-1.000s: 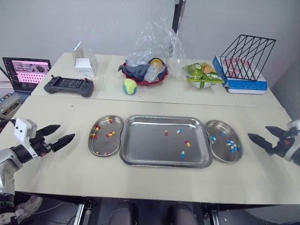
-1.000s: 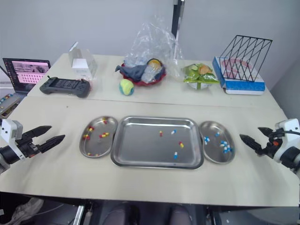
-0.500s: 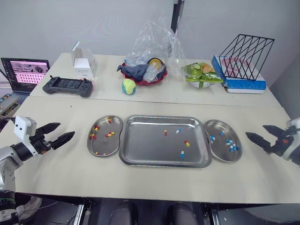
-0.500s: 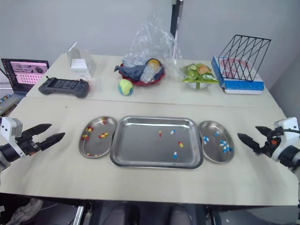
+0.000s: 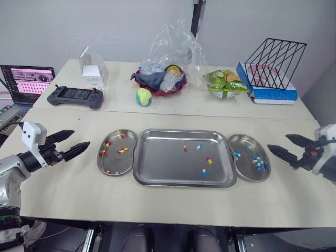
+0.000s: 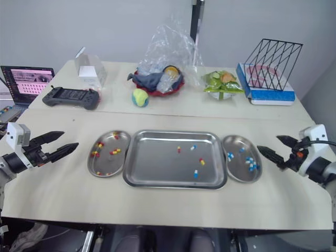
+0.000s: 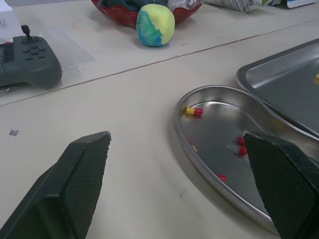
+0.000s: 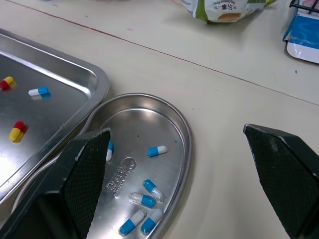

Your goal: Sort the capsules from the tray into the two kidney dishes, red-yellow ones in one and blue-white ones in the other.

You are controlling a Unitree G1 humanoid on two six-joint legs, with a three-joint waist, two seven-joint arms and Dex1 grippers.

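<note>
A steel tray (image 5: 168,165) lies mid-table holding two red-yellow capsules (image 5: 209,160) and two blue-white capsules (image 5: 204,172). To its left, a kidney dish (image 5: 118,163) holds several red-yellow capsules (image 5: 123,150). The kidney dish on its right (image 5: 247,172) holds several blue-white capsules (image 5: 258,163). My left gripper (image 5: 81,138) hovers open, a short way left of the left dish (image 7: 219,124), holding nothing. My right gripper (image 5: 278,142) is open and empty just right of the right dish (image 8: 169,124).
At the table's back stand a game controller (image 5: 75,96), a white box (image 5: 93,71), a ball (image 5: 144,96), a red bowl with cloth (image 5: 157,81) under a plastic bag, a green snack bag (image 5: 227,84) and a wire rack (image 5: 277,63). A laptop (image 5: 29,81) sits far left.
Both grippers have moved inward, the left toward the left dish and the right toward the right dish. Both stay open. No capsule has moved.
</note>
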